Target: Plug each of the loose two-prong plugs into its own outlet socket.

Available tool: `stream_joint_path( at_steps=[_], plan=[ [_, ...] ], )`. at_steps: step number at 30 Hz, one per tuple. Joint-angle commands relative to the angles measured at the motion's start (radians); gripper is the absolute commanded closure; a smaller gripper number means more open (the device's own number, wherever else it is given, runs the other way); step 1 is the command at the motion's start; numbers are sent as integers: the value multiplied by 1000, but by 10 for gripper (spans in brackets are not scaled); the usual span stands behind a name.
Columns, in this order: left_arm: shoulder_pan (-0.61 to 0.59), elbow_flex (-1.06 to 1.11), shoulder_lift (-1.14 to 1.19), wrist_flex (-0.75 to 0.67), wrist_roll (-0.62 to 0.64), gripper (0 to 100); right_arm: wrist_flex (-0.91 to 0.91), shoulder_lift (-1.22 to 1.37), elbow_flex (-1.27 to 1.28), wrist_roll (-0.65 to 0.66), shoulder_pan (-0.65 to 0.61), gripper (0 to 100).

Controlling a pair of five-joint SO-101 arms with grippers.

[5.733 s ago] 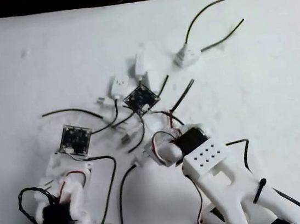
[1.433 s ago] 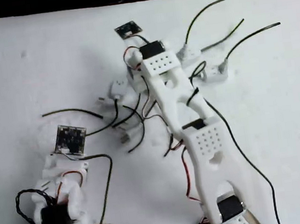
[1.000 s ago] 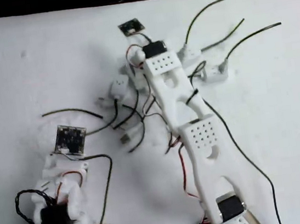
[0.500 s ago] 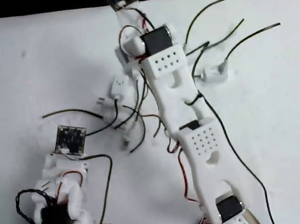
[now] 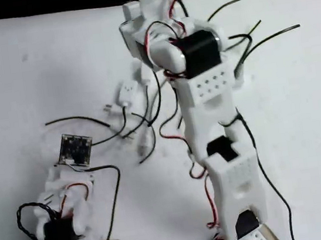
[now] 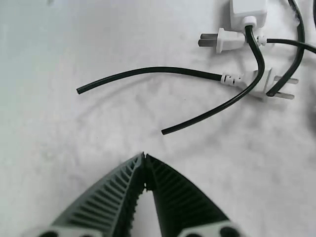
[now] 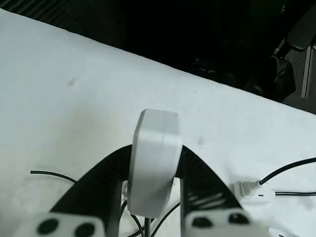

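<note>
Obs: right gripper (image 7: 157,148) clamped on white outlet socket (image 7: 154,168), lifted above table (image 7: 59,98). Left gripper (image 6: 144,157) tips pressed together, empty. Loose plug (image 6: 224,40) and second plug (image 6: 270,81) lie ahead of it, close together.

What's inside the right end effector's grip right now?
A white socket block, clamped edge-on in the right end effector. The fingers cover its lower end, and its slotted face isn't visible.

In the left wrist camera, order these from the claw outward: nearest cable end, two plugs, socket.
1. Cable end, just ahead of the left gripper.
2. Free plug and crossed plug, farther out: the crossed one is nearer.
3. Socket, beyond both.
</note>
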Motion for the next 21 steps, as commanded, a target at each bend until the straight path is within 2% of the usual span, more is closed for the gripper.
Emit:
stream_joint_path(
  at_steps=[1,11,16,21],
  plan=[
    [-8,-3,-8,-5,3,976,5,-206,189,-57,-28,982],
    [-8,-3,-8,-5,3,976,1,-713,1002,-218,-124,982],
    [-8,-3,-8,-5,3,976,-8,-829,1306,-295,-163,982],
    [-8,-3,-8,-5,3,976,-105,-866,1597,-305,-186,981]
  ],
)
